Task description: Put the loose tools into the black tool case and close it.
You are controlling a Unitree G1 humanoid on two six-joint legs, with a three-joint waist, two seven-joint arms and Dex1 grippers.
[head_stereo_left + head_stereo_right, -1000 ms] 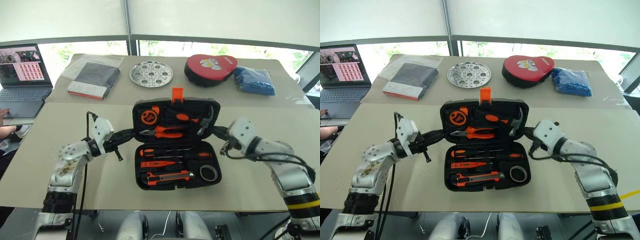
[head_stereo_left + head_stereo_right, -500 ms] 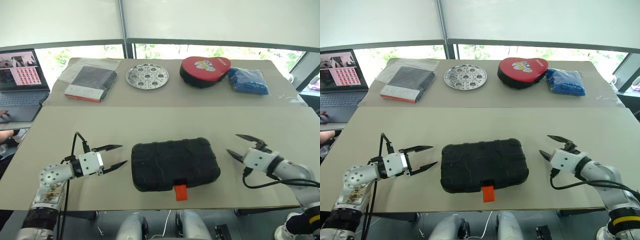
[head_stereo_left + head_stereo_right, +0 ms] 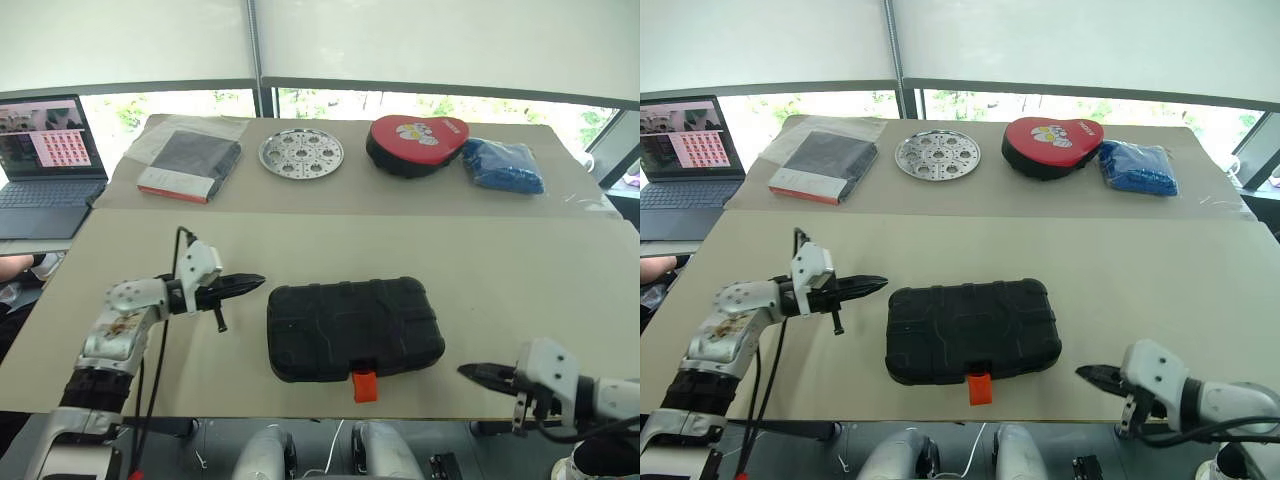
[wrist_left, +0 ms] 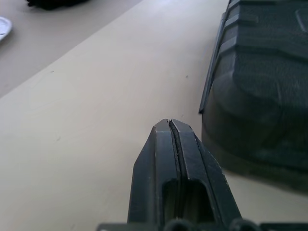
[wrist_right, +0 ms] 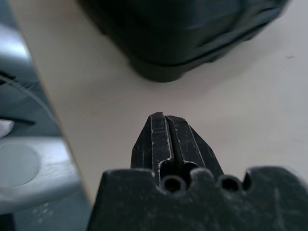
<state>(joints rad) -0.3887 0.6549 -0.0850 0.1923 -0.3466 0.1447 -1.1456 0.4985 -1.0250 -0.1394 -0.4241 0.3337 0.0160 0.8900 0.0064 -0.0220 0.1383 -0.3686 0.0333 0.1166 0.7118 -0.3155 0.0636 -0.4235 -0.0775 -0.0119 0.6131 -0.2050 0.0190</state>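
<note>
Fingers (image 4: 174, 144) of the left gripper (image 3: 255, 283) are pressed flat together with nothing between them, their black tips pointing across the bench toward the left end of the black hinged plastic tool case (image 3: 353, 326) and stopping just short of it, apart from its moulded wall. The right gripper (image 3: 468, 371) is clenched the same way, its two black fingers (image 5: 166, 139) meeting in a closed wedge and holding nothing; it sits low at the near edge of the bench, beyond the case's right near corner, aimed back toward the case without touching it.

Between the two grippers the rounded-cornered case lies shut and flat, lid down, its small orange latch (image 3: 364, 385) hanging over the near side. No loose tools lie on the surface around it.

Underneath is the pale beige bench (image 3: 500, 270), with a second beige surface butted against its far edge. On that far surface, from the left, sit a flat dark book with a red-and-white edge (image 3: 188, 163) resting on a clear plastic sleeve, a round perforated metal disc (image 3: 301, 152), a red-topped black oval pouch (image 3: 416, 143), and a crumpled blue cloth in a clear bag (image 3: 505, 166). At the far left an open laptop (image 3: 45, 160) shows a grid of small pictures on its screen.
</note>
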